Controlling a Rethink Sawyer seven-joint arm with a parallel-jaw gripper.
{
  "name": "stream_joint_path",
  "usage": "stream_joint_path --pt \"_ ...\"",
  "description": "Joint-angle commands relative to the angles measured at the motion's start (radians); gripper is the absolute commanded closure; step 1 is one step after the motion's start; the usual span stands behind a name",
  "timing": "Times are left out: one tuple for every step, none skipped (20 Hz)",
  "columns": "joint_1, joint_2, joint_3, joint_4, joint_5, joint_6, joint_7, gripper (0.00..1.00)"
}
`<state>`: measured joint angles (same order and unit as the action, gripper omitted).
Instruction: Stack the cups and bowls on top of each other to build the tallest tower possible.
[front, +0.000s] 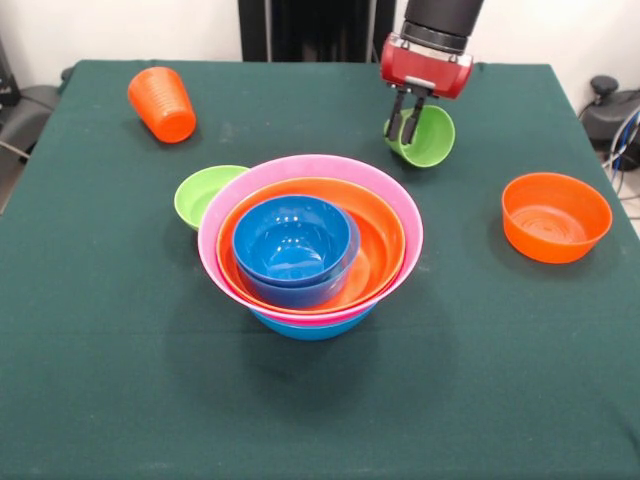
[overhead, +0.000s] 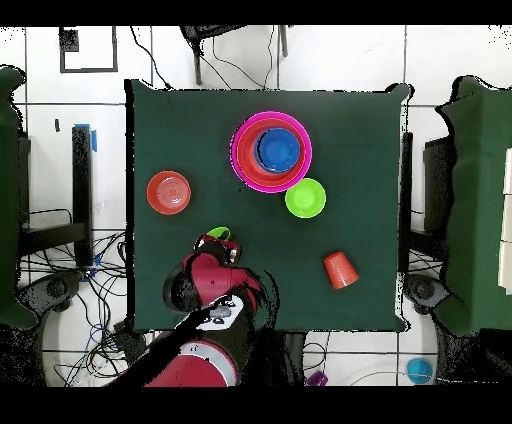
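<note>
Cups came first in the count: two of them. The lime-green cup (front: 424, 137) hung tilted off the table at the far side, mouth turned sideways, with the gripper (front: 410, 117) clamped on its rim, one finger inside and one outside. The orange ribbed cup (front: 163, 103) lay tipped on the green table (front: 100, 380) near the far left corner in the front view, well apart from everything else.

Bowls numbered seven, by my count. Five were nested in the tower (front: 310, 245) at the table's middle — a wide blue bowl (front: 312, 326) at the base, the pink bowl (front: 400, 215) in it, a large orange bowl (front: 378, 240) in that, and two smaller blue bowls (front: 292, 240) innermost. A small lime-green bowl (front: 200, 195) sat touching the pink rim on the left, and a small orange bowl (front: 556, 216) stood alone to the right.

All looked like thin glossy plastic — light, stiff and likely slippery. A rim pinch seemed the natural hold for the cups, though a smooth wall could swing or slide in the jaws. The ribbed cup probably offered better purchase. The light pile would likely shift if nudged from the side.
</note>
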<state>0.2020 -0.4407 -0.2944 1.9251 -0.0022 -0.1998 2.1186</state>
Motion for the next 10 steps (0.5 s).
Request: stream_joint_path --pt "-0.011 0.016 0.128 -0.004 -0.015 0.126 0.087 1.00" --pt "-0.011 0.016 0.128 -0.005 -0.016 0.129 0.086 1.00" --pt "-0.012 0.015 0.128 -0.006 -0.017 0.132 0.084 1.00" --pt "-0.008 0.016 0.128 -0.005 -0.015 0.132 0.085 1.00" --pt "-0.004 0.016 0.123 -0.007 -0.013 0.133 0.085 1.00" --pt "0.001 0.016 0.118 -0.010 -0.007 0.125 0.091 1.00" --pt "0.010 0.011 0.108 -0.012 -0.004 0.117 0.092 1.00" --pt "0.019 0.007 0.098 -0.015 0.000 0.109 0.094 1.00" --pt "0.015 -0.004 0.104 -0.007 0.004 0.116 0.101 1.00" --pt "0.011 -0.015 0.110 0.000 0.008 0.124 0.108 1.00"
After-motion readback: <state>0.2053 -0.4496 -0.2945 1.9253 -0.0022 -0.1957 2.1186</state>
